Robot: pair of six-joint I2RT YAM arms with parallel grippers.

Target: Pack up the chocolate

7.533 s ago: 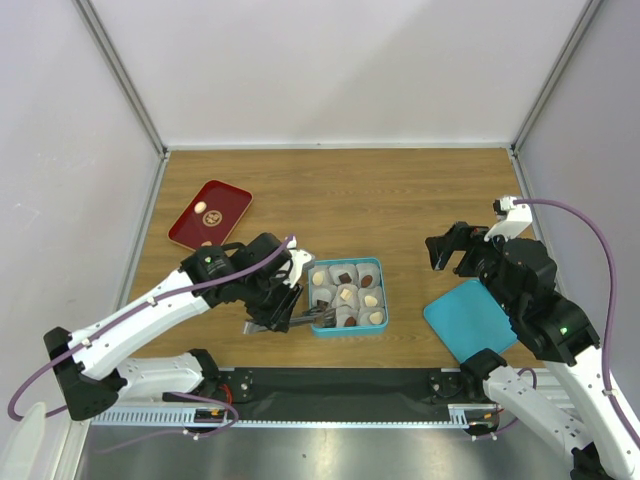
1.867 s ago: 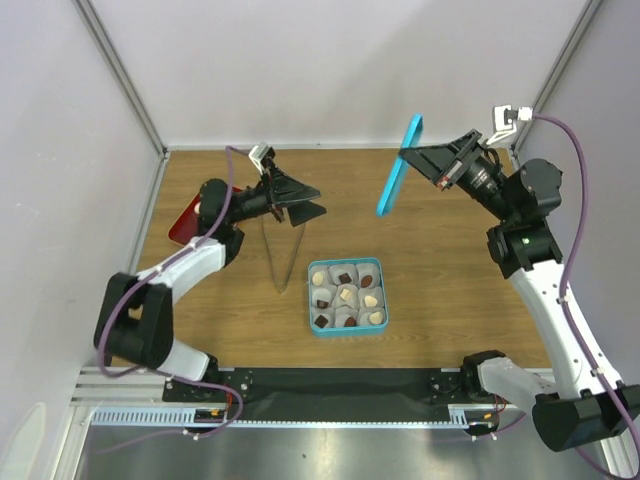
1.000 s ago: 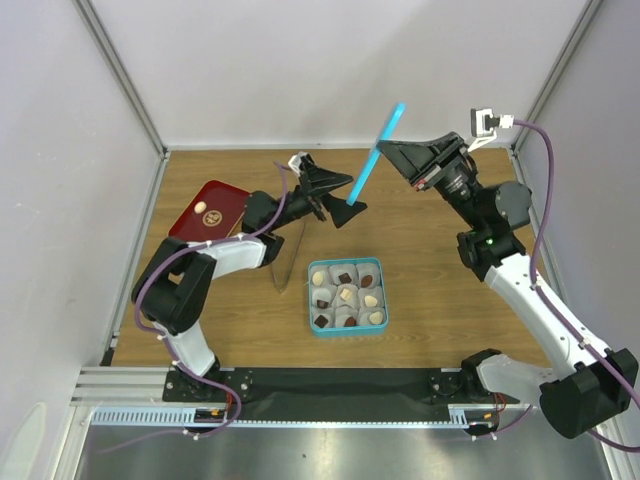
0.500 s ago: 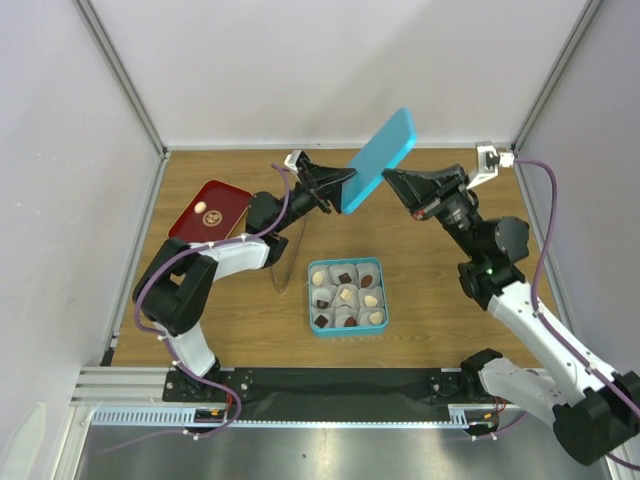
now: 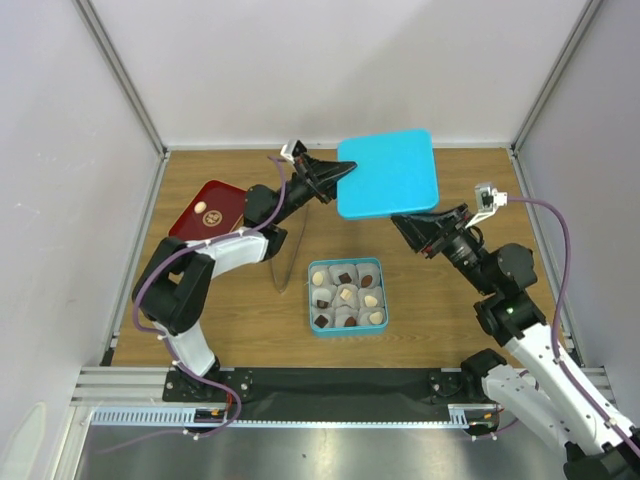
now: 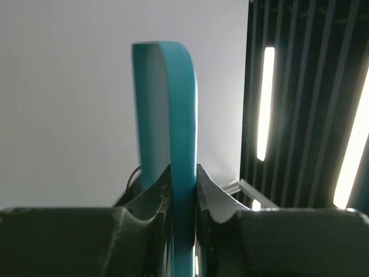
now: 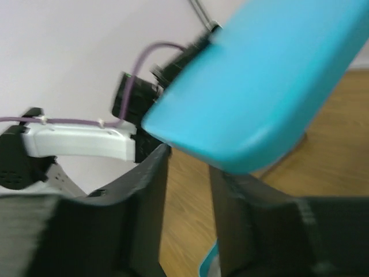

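Several pieces of chocolate [image 5: 345,293], dark brown and cream, sit in white paper cups inside an open teal box [image 5: 382,296] at the table's middle. One cream piece [image 5: 210,210] lies on the red tray [image 5: 225,200]. A flat blue lid [image 5: 388,172] hangs in the air above the table's far half. My left gripper [image 5: 335,178] is shut on the lid's left edge; in the left wrist view the lid [image 6: 173,115] stands pinched in the left gripper [image 6: 183,184]. My right gripper [image 5: 405,225] is open just below the lid's near edge. In the right wrist view the lid [image 7: 271,86] lies beyond the open right gripper [image 7: 187,167].
Thin metal tongs [image 5: 286,262] lie on the wood left of the box. The red tray rests at the far left. White walls with metal corner posts [image 5: 120,75] close in the table. The left arm [image 7: 81,141] shows in the right wrist view.
The lid has passed from my right gripper to my left: the left shut on its edge, the right opened and drew back. The lid swung from tilted to flat.
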